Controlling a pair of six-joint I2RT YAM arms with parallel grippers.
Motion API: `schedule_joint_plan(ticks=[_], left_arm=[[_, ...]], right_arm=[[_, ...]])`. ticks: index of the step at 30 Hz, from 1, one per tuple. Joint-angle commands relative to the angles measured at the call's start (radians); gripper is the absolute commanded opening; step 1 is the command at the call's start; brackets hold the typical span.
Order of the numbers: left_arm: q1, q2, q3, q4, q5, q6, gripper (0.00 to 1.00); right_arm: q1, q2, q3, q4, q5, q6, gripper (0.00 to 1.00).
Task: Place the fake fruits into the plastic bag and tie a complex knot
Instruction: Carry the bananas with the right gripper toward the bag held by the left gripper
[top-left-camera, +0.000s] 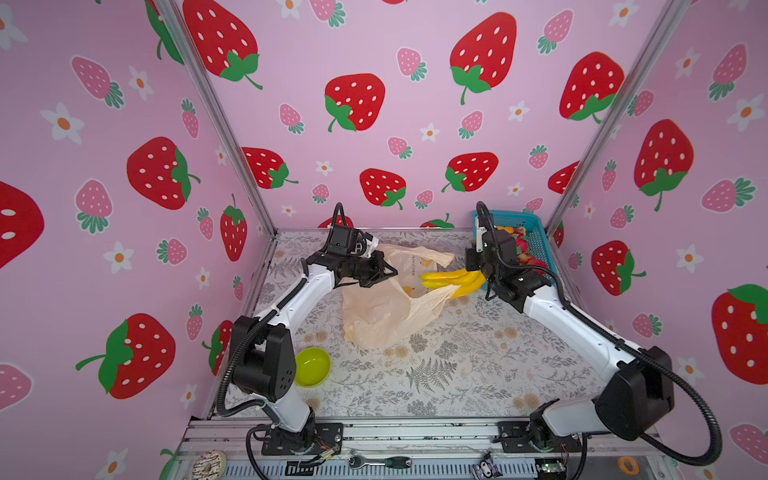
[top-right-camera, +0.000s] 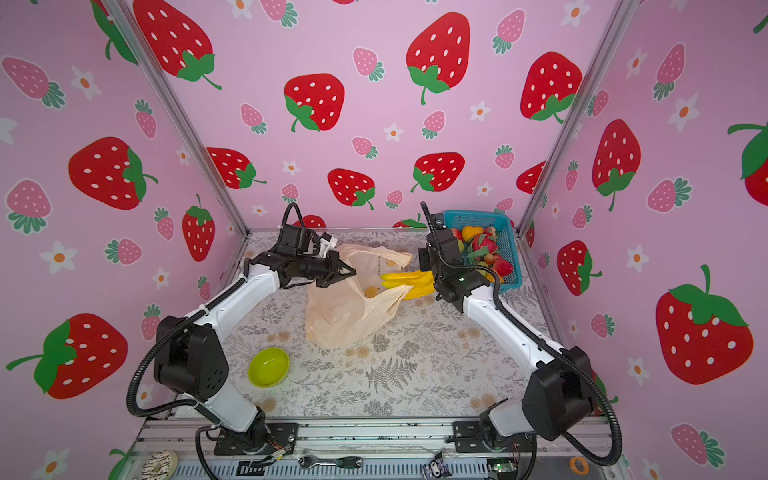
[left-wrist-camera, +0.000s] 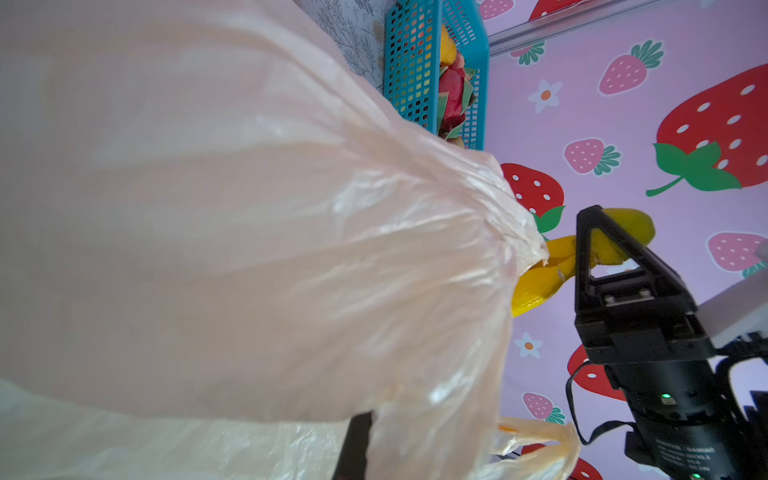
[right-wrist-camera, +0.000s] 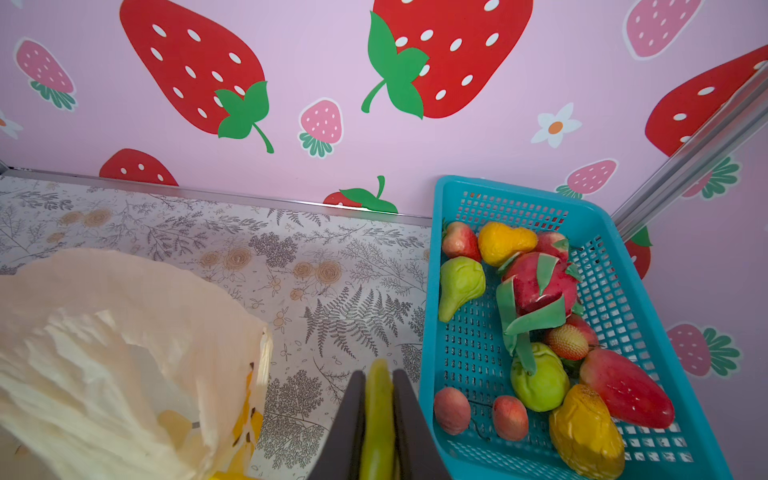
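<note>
The pale-peach plastic bag (top-left-camera: 382, 316) (top-right-camera: 345, 316) lies at mid-table with its mouth turned to the right. My left gripper (top-left-camera: 392, 273) (top-right-camera: 353, 273) is shut on the bag's upper edge and holds it lifted; the film (left-wrist-camera: 249, 208) fills the left wrist view and hides all but one dark finger (left-wrist-camera: 353, 444). My right gripper (top-left-camera: 484, 276) (top-right-camera: 434, 278) (right-wrist-camera: 378, 374) is shut on the stem end of a yellow banana bunch (top-left-camera: 451, 280) (top-right-camera: 409, 280) (left-wrist-camera: 540, 278) (right-wrist-camera: 377, 415). The bunch's tips reach between the bag's two handles. More fake fruits, among them a green pear (right-wrist-camera: 459, 286), an orange pear (right-wrist-camera: 505, 241) and a dragon fruit (right-wrist-camera: 536, 282), lie in the basket.
The teal mesh basket (top-left-camera: 536, 232) (top-right-camera: 509, 249) (right-wrist-camera: 436, 291) stands in the back right corner, just behind my right wrist. A lime-green bowl (top-left-camera: 312, 366) (top-right-camera: 269, 366) sits front left by the left arm's base. Strawberry-print walls close in three sides.
</note>
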Motion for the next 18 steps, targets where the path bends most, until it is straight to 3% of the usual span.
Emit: schedule_joint_plan(ticks=[1, 11, 18], left_arm=[[-0.005, -0.01, 0.007, -0.007, -0.002, 0.02, 0.0], [-0.013, -0.006, 0.008, -0.012, -0.009, 0.026, 0.0], [-0.024, -0.007, 0.002, 0.011, 0.018, -0.031, 0.0]], right_arm=[[0.01, -0.023, 0.027, 0.02, 0.038, -0.038, 0.0], [0.013, -0.028, 0.051, 0.034, 0.046, -0.062, 0.0], [0.02, -0.032, -0.075, 0.193, -0.014, 0.1, 0.0]])
